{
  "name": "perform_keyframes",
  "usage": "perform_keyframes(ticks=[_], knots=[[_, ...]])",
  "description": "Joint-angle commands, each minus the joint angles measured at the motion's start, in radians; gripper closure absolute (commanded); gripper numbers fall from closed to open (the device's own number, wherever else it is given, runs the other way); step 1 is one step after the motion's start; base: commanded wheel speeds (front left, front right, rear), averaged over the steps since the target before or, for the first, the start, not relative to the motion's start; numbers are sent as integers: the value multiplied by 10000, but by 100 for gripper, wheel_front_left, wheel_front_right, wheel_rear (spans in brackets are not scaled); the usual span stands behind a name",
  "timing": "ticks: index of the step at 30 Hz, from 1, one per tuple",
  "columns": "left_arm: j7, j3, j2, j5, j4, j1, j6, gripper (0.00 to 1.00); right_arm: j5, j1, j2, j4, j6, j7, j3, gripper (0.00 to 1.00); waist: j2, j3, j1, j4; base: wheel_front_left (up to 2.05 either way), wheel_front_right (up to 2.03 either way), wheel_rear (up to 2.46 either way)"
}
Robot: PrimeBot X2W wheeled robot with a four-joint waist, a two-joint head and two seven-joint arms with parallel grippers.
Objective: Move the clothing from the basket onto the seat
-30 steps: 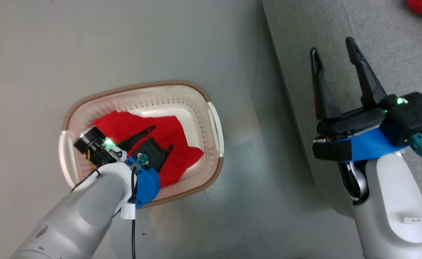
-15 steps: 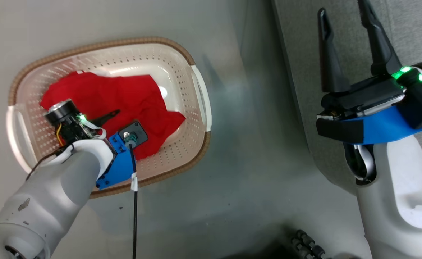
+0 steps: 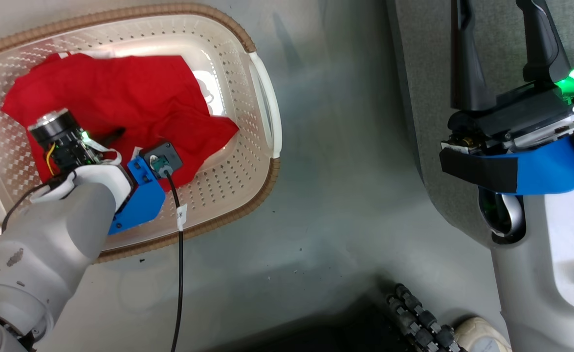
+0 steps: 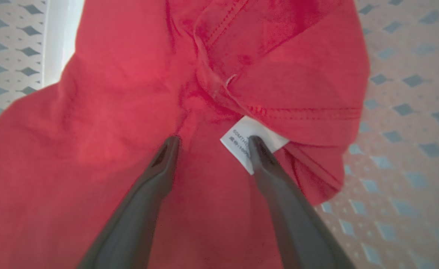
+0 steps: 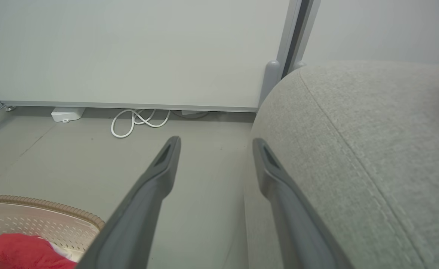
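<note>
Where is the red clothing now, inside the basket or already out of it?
Inside. The red clothing lies crumpled in the basket, and the open left claw stands over it, not gripping.

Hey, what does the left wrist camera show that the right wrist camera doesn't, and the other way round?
Left wrist view: the left gripper, jaws open, tips down at the red clothing, one finger over its white tag, hem stitching close up. Right wrist view: the right gripper, open and empty, near the grey seat, and a coiled white cable on the floor. Shared: the red clothing lying in the perforated basket.
</note>
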Motion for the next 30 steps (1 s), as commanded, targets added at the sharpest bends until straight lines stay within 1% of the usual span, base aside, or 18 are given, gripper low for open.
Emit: perform_keyframes(ticks=[1, 9, 15, 16, 17, 18, 19, 25, 30], knots=[[73, -34, 86, 74, 67, -204, -9, 0, -3, 14, 12, -99, 1, -36, 11, 0, 1, 144, -1, -54, 0, 0, 0], [597, -35, 112, 84, 432, -636, -9, 0, -55, 213, 12, -469, 1, -36, -110, 0, 1, 605, -1, -139, 0, 0, 0], [970, -35, -10, 61, 581, -588, -11, 0, -85, 211, 11, -491, 1, -35, -190, 0, 1, 686, -1, -92, 0, 0, 0], [1039, -35, -34, 33, 592, -535, -11, 2, -102, 192, 11, -486, 1, -35, -195, 0, 1, 677, -1, -76, 0, 0, 0], [1054, -35, -89, -1, 572, -538, -11, 50, -120, 181, 11, -489, 1, -35, -198, 0, 1, 668, -1, -59, 0, 0, 0], [1037, -35, -144, -26, 535, -564, -11, 81, -135, 176, 11, -496, 1, -35, -200, 0, 1, 661, -1, -41, 0, 0, 0], [1045, -35, -203, -38, 515, -584, -11, 100, -149, 169, 11, -496, 1, -35, -202, 0, 1, 652, -1, -21, 0, 0, 0], [1015, -36, -324, -72, 440, -526, -11, 100, -135, 122, 11, -463, 1, -36, -178, 0, 1, 541, -1, 49, 0, 0, 0], [868, -36, -577, -221, 259, -426, -11, 100, -145, 158, 11, -372, 1, -36, -228, 0, 1, 351, -1, 153, 0, 0, 0]])
